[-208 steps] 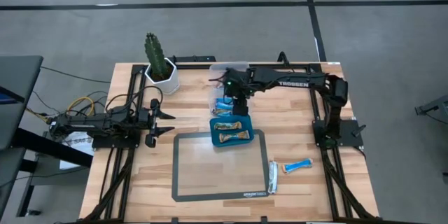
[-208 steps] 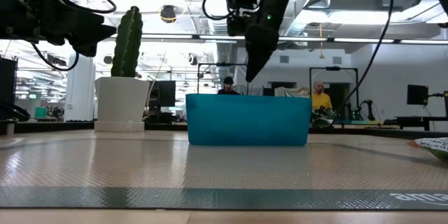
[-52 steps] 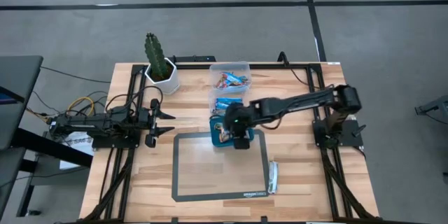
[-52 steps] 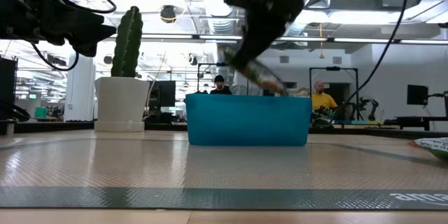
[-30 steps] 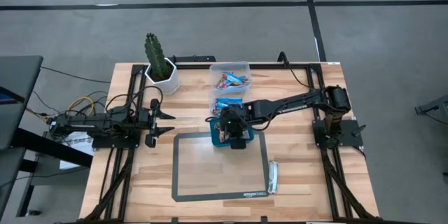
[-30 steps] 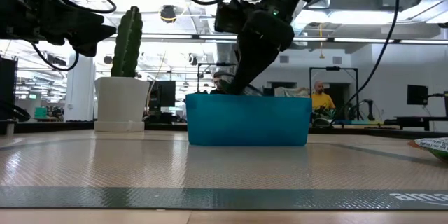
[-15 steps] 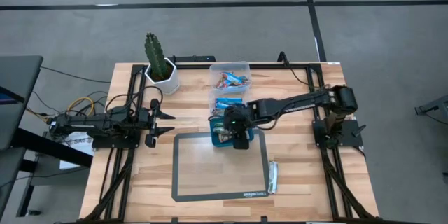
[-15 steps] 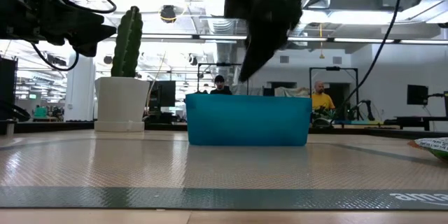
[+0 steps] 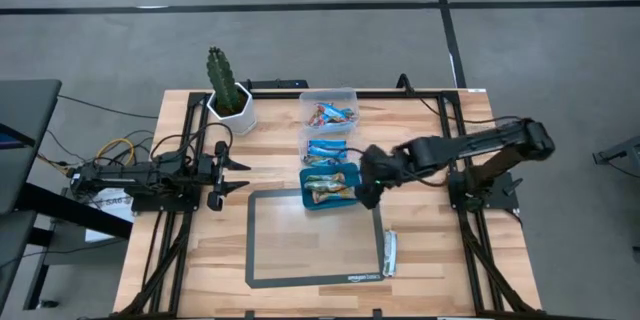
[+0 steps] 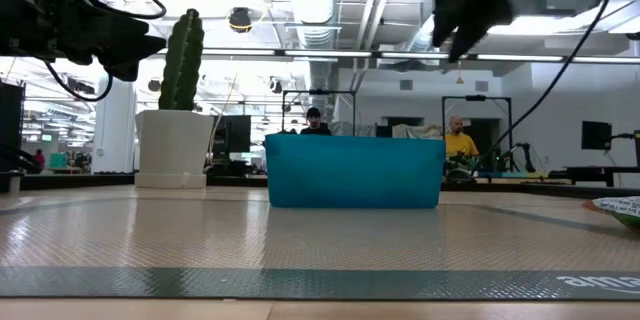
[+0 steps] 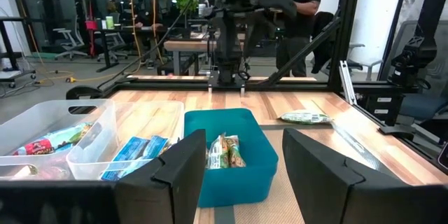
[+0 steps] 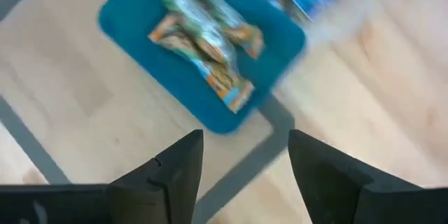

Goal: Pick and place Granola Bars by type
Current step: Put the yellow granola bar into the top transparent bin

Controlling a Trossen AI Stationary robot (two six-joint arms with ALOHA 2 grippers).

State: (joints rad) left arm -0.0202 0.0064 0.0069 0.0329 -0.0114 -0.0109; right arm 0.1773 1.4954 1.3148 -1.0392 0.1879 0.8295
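Observation:
A teal tray [image 9: 349, 172] sits at the grey mat's far edge with a few tan and green-silver granola bars [image 9: 327, 188] lying flat in it; they also show in the right wrist view [image 12: 203, 45]. Blue bars [image 9: 325, 148] fill one clear bin and multicoloured bars [image 9: 330, 112] the bin behind it. One green-silver bar [image 9: 390, 253] lies on the table by the mat's right edge. My right gripper [image 9: 366, 196] hangs open above the tray's right near corner, holding nothing [image 12: 245, 147]. My left gripper [image 9: 238, 175] waits open at the table's left [image 11: 243, 147].
A cactus in a white pot [image 9: 228, 95] stands at the far left corner. The grey mat [image 9: 270, 260] covers the near middle of the table. The two clear bins stand right behind the tray. People stand in the room beyond the table [image 10: 459, 143].
My right gripper has risen out of the teal tray and swung toward the table's right edge, past the tray's right rim. The bars stay lying in the tray, uncovered in the high view.

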